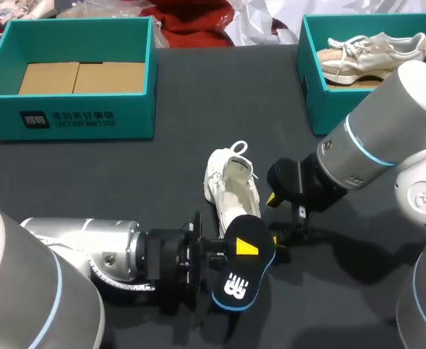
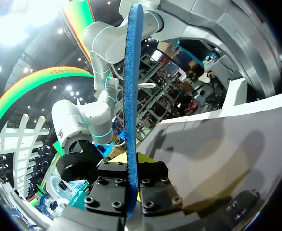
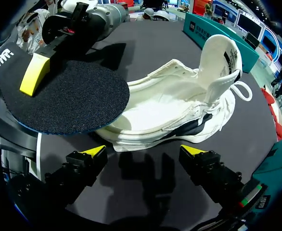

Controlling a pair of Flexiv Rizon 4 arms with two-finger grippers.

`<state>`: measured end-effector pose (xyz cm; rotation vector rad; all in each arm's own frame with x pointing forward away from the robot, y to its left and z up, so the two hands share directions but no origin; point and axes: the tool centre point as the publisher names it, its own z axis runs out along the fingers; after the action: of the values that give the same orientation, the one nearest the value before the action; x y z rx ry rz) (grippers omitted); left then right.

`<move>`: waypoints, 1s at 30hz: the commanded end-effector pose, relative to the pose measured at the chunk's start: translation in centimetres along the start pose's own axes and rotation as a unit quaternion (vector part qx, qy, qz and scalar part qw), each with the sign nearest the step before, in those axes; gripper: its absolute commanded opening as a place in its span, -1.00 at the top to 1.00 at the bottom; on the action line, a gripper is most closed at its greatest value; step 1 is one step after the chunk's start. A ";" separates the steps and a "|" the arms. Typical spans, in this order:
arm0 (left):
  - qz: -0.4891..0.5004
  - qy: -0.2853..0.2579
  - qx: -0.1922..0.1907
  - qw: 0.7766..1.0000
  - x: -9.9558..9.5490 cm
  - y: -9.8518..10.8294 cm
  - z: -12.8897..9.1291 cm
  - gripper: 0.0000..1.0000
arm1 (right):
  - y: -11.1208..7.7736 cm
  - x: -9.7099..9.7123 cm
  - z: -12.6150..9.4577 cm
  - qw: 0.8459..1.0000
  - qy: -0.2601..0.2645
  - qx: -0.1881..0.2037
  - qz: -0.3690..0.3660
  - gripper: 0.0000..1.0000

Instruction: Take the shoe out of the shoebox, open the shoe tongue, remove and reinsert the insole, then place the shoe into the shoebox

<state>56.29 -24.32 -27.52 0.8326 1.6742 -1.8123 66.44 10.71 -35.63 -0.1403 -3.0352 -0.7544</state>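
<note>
A white shoe (image 1: 231, 190) lies on the dark table with its opening up and its tongue pulled back. My left gripper (image 1: 236, 251) is shut on a black insole (image 1: 243, 273) with a blue edge, held just off the shoe's near end. The left wrist view shows the insole (image 2: 131, 96) edge-on, clamped in the left gripper (image 2: 130, 166). My right gripper (image 1: 273, 218) stands open beside the shoe's right side, holding nothing. In the right wrist view the shoe (image 3: 179, 101) lies just ahead of the right gripper (image 3: 143, 150), and the insole (image 3: 64, 98) overlaps the shoe's end.
A teal shoebox (image 1: 2, 87) with cardboard inside stands at the back left. Another teal box (image 1: 311, 91) at the back right holds a second pale shoe (image 1: 373, 52). Bare dark table lies between the boxes.
</note>
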 end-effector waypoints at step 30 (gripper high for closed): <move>-0.001 -0.001 -0.045 0.999 -4.1 3.8 0.9 1.00 | -0.1 0.1 0.1 1.000 -0.001 -0.001 0.000 -1.00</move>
<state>61.58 -25.49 -27.03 0.7889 1.7385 -1.7284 66.43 10.69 -35.67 -0.1399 -3.0348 -0.7562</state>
